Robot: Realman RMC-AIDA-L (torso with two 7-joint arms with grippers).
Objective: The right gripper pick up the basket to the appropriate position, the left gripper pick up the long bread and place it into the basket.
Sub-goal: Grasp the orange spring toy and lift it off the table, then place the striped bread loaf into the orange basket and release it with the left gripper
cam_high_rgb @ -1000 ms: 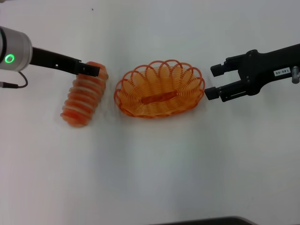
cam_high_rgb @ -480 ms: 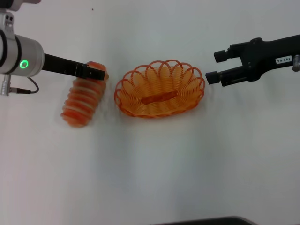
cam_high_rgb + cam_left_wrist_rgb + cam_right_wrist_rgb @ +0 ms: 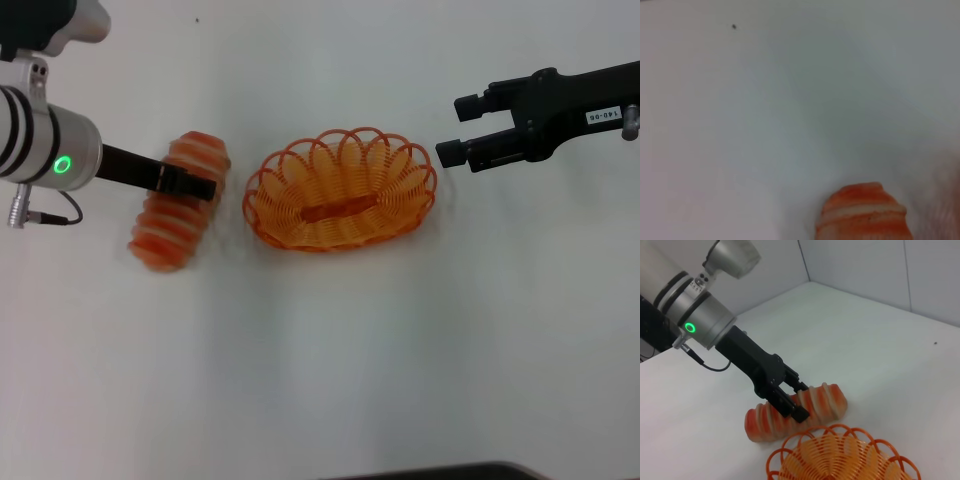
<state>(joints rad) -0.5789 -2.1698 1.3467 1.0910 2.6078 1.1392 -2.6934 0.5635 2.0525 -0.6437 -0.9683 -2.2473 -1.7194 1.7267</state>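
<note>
1. The long bread [image 3: 180,212] was seen lying on the white counter [image 3: 330,350], on the robot's left side, its striped length running obliquely from a far end near the basket to a near end farther out.
2. In the left wrist view only one rounded end of the long bread [image 3: 863,214] was shown, with bare counter [image 3: 790,100] beyond it.
3. The left end effector [image 3: 197,186] was held over the middle of the loaf, its black fingers crossing the ridged top; in the right wrist view the left end effector [image 3: 796,400] was seen with its fingers spread, one on either side of the long bread [image 3: 795,412], low against the loaf. Whether the fingers actually touched the crust could not be told.
4. The basket [image 3: 341,190] was resting upright on the counter just beside the loaf, toward the robot's right, with nothing inside it; its scalloped rim [image 3: 840,452] was partly seen in the right wrist view.
5. The right end effector [image 3: 455,130] was positioned off the far right end of the basket, its two fingers parted and clear of the rim, gripping nothing.
</note>
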